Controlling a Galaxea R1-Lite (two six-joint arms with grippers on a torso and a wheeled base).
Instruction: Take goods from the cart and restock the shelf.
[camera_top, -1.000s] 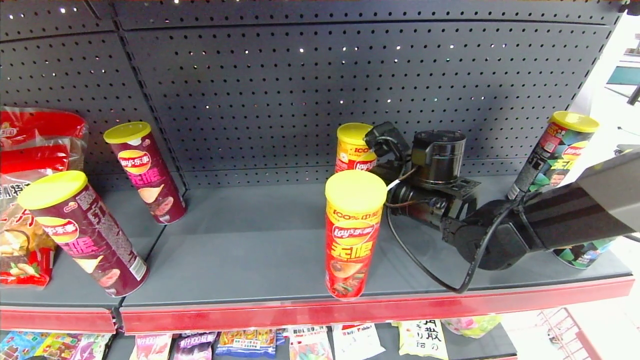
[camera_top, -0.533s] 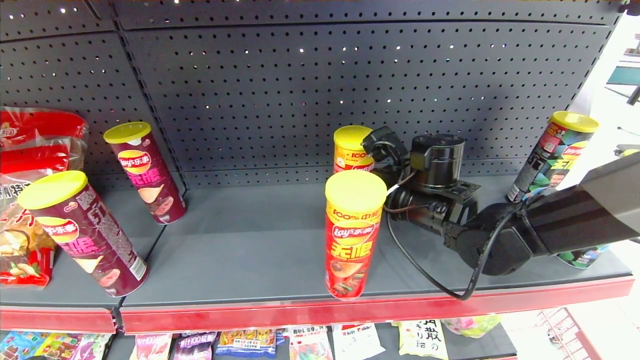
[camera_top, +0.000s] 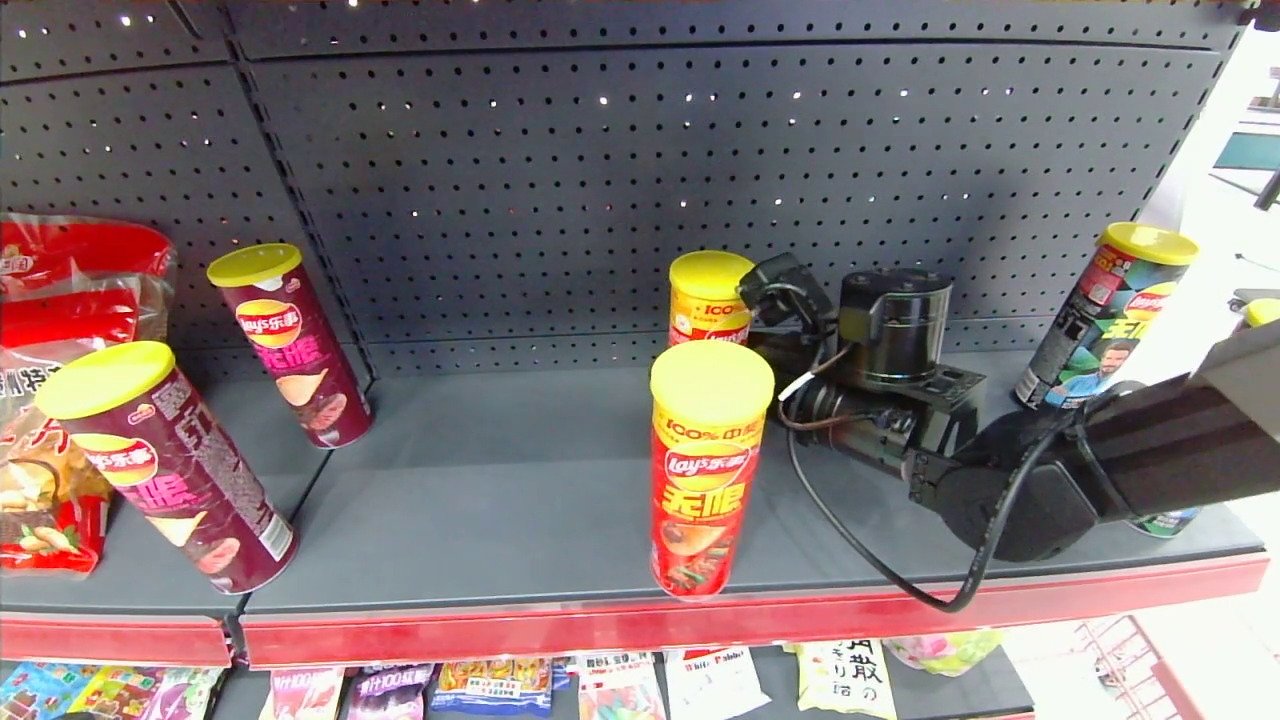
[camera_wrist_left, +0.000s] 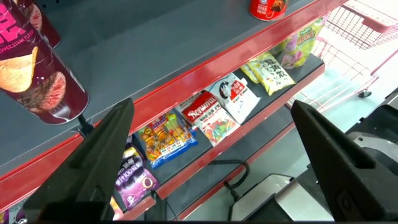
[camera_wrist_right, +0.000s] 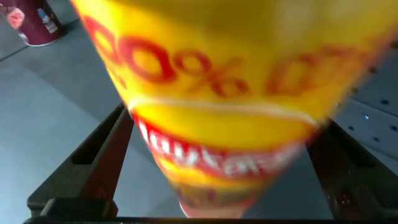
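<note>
On the far left of the shelf (camera_top: 500, 500), red snack bags (camera_top: 60, 400) lean against the pegboard back. Just beside them the front maroon can (camera_top: 165, 465) stands at the shelf's red lip, and the back maroon can (camera_top: 290, 345) stands farther in, near the pegboard. Both have yellow lids.

My left fingers (camera_wrist_left: 99, 162) are spread wide with nothing between them. They hang out in front of the shelf's edge, over the lower shelf with its row of small packets (camera_wrist_left: 205, 118). The wire cart (camera_wrist_left: 367, 31) is off to one side past that lower shelf.

Mid-shelf, the front red can (camera_top: 708, 470) stands upright right at the lip. Directly behind it, close to the pegboard, is the rear red can (camera_top: 708, 300), the one I am restocking. My right fingers (camera_wrist_right: 87, 168) are open around it, one on each side of its body. My right arm reaches in across the shelf from the right. The front can hides the rear can's base, so I cannot tell whether it rests on the shelf.

Farther right, a black-and-green can (camera_top: 1110, 310) with a yellow lid stands by the pegboard at the shelf's end. A second can (camera_top: 1160, 522) of the same print sits nearer the lip, mostly hidden behind my arm.
</note>
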